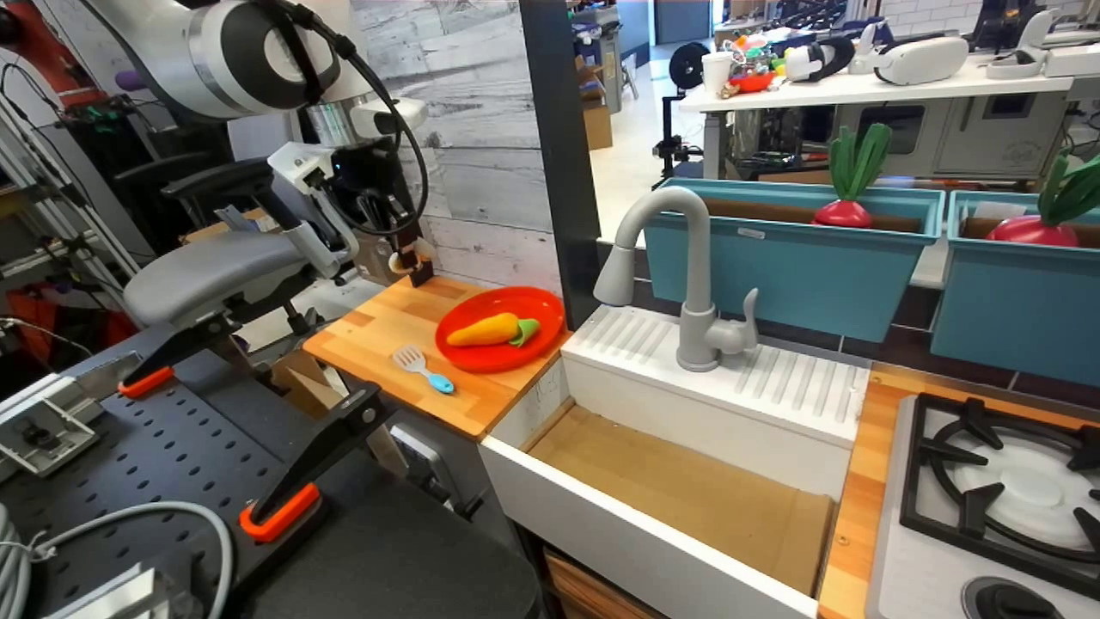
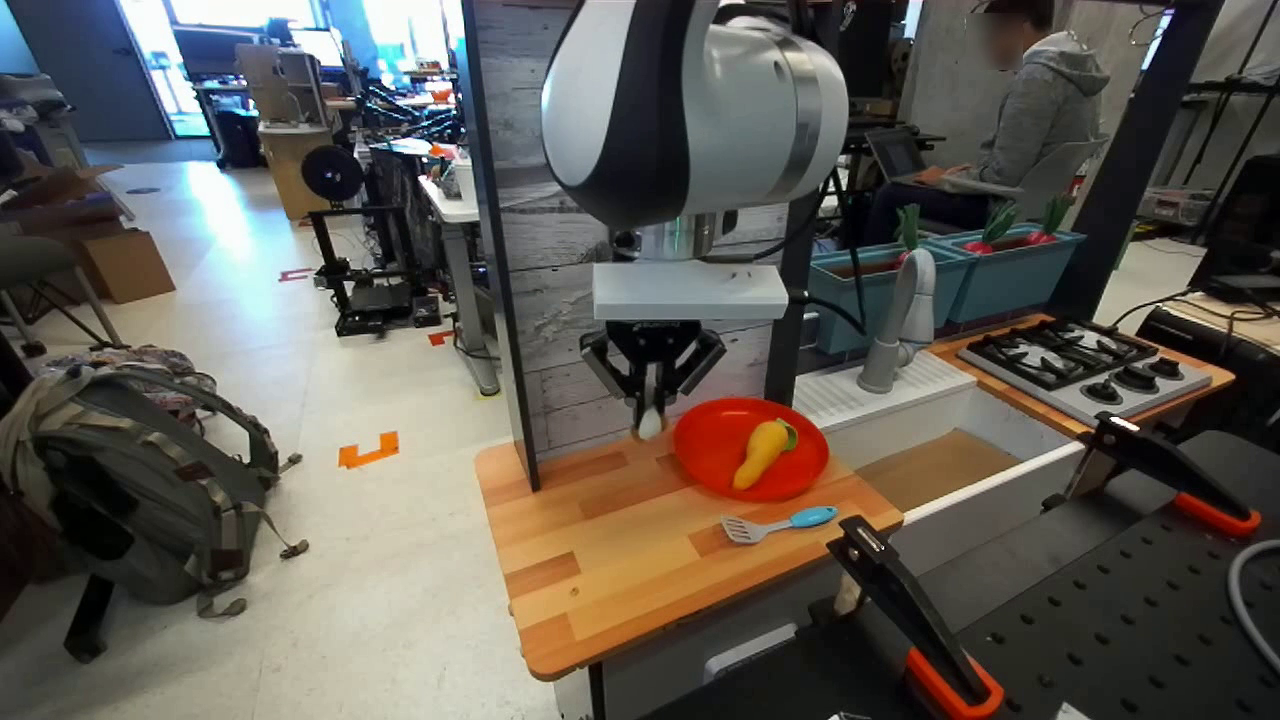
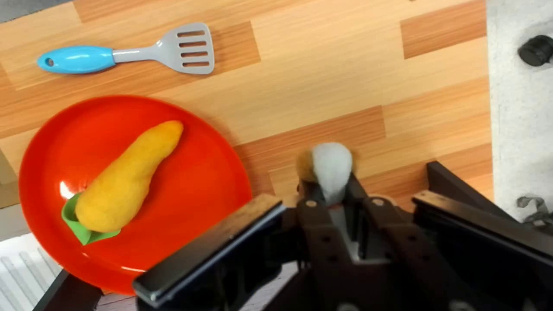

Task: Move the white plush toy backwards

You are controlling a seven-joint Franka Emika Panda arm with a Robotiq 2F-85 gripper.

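Note:
The white plush toy is a small soft white lump with a blurred tan part beside it in the wrist view. It also shows as a pale lump in an exterior view. My gripper is shut on it, with one dark finger on each side. The gripper points down over the back part of the wooden board, beside the red plate. The toy is held up clear of the board. In an exterior view, the gripper is at the board's far end and partly hides the toy.
A red plate holds a yellow-orange plush vegetable with a green end, close beside the gripper. A blue-handled grey spatula lies near the board's front. A wooden-plank wall stands behind; the sink adjoins the board.

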